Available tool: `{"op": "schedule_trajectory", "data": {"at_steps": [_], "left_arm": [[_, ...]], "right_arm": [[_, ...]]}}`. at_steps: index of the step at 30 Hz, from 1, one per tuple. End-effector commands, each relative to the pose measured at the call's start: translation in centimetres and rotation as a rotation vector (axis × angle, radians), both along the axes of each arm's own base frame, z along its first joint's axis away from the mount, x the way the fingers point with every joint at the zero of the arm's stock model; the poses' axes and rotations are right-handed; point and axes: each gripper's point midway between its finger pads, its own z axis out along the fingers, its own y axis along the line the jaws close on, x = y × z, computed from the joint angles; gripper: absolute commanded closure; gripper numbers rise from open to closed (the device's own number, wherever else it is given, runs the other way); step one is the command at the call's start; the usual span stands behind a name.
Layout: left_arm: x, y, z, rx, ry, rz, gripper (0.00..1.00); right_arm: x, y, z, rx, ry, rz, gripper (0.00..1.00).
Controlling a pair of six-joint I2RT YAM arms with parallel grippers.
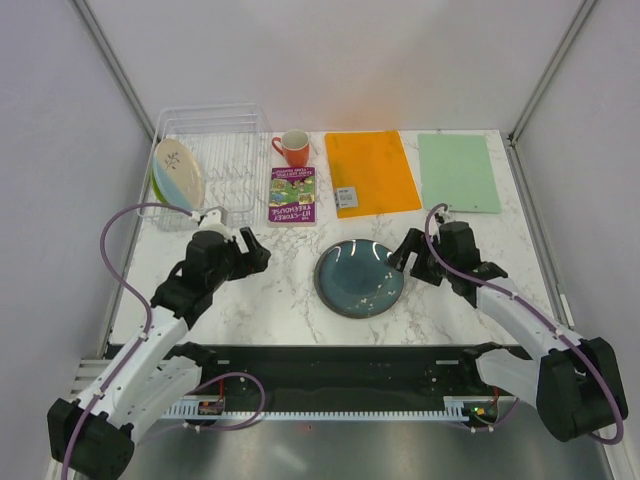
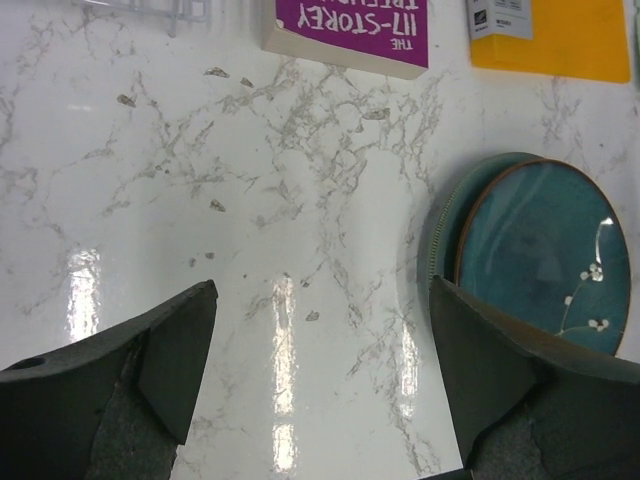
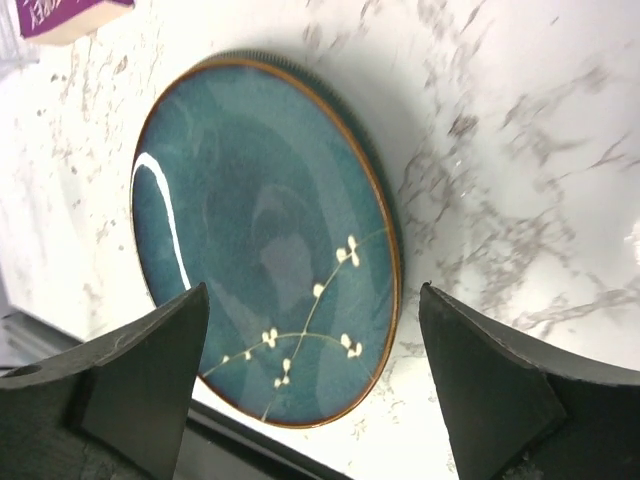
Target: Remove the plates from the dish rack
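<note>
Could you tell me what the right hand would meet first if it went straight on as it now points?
Most likely the dark teal plate, lying flat straight ahead of the open right hand, though the hand's height over it is unclear.

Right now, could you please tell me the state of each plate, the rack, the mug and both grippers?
Left gripper: open, empty, above the table.
Right gripper: open, empty, by the teal plate.
Teal plate: flat, stacked on the grey-green plate.
Grey-green plate: flat on the table, only its rim showing.
Cream-and-blue plate: standing on edge in the dish rack.
Dish rack: most slots empty.
Orange mug: upright.
Book: closed, flat.
</note>
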Motion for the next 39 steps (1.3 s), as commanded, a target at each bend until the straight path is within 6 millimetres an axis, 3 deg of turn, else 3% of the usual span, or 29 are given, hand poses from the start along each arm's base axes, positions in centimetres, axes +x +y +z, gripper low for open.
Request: {"op": "schedule_trajectory", "data": {"at_steps": [1, 3, 5, 6, 8, 9, 10, 11, 12, 14, 15, 16, 17, 22, 27, 32, 33, 39], "left_arm": [[2.3, 1.7, 3.1, 0.104, -0.091, 0.064, 0.06], [3.5, 2.9, 5.5, 0.172, -0.145, 0.108, 0.05], [4.7, 4.1, 6.3, 0.251, -0.145, 0.160, 0.01], [5.7, 5.5, 8.6, 0.317, -0.190, 0.217, 0.00], [7.4, 6.7, 9.2, 0.420, -0.179, 0.272, 0.00], [8.3, 8.1, 11.6, 0.490, -0.212, 0.331, 0.00], [9.0, 8.9, 12.2, 0.530, -0.211, 0.362, 0.00], [10.2, 9.3, 11.3, 0.590, -0.174, 0.377, 0.00], [11.0, 10.3, 12.8, 0.629, -0.189, 0.423, 0.00], [12.6, 12.1, 11.8, 0.685, -0.139, 0.465, 0.01], [13.4, 12.7, 12.2, 0.699, -0.144, 0.479, 0.01], [13.9, 14.3, 12.1, 0.696, -0.128, 0.521, 0.01], [14.8, 14.6, 11.1, 0.685, -0.105, 0.510, 0.01], [17.3, 18.7, 10.2, 0.665, -0.065, 0.592, 0.01], [19.7, 20.5, 9.8, 0.676, -0.043, 0.608, 0.01], [20.7, 21.4, 9.9, 0.692, -0.045, 0.632, 0.00], [20.6, 22.6, 9.8, 0.694, -0.032, 0.658, 0.00], [21.2, 25.9, 7.9, 0.675, 0.019, 0.696, 0.00]], "right_arm": [[0.7, -2.5, 0.8, -0.166, -0.032, -0.027, 0.07], [0.8, -3.3, 1.2, -0.201, -0.048, -0.046, 0.07], [0.7, -4.0, 1.4, -0.237, -0.054, -0.060, 0.06], [0.8, -4.1, 1.7, -0.245, -0.067, -0.061, 0.06], [0.8, -4.3, 2.1, -0.255, -0.087, -0.060, 0.05], [0.8, -4.4, 2.2, -0.261, -0.096, -0.053, 0.05], [0.9, -4.4, 2.2, -0.265, -0.098, -0.049, 0.04], [1.0, -4.4, 2.1, -0.271, -0.093, -0.044, 0.04], [0.9, -4.3, 1.9, -0.273, -0.085, -0.035, 0.04], [1.1, -4.0, 1.4, -0.275, -0.067, -0.011, 0.04], [1.1, -3.7, 1.3, -0.267, -0.064, 0.002, 0.04], [1.2, -3.7, 1.2, -0.271, -0.061, 0.006, 0.04], [1.4, -3.6, 0.9, -0.273, -0.055, 0.011, 0.04], [2.0, -3.1, 0.3, -0.269, -0.052, 0.038, 0.04], [2.3, -2.8, -1.1, -0.277, -0.025, 0.061, 0.04], [2.7, -2.1, -2.4, -0.263, 0.005, 0.087, 0.04], [2.7, -2.0, -2.5, -0.258, 0.007, 0.091, 0.04], [3.1, -1.6, -3.0, -0.248, 0.014, 0.107, 0.04]]}}
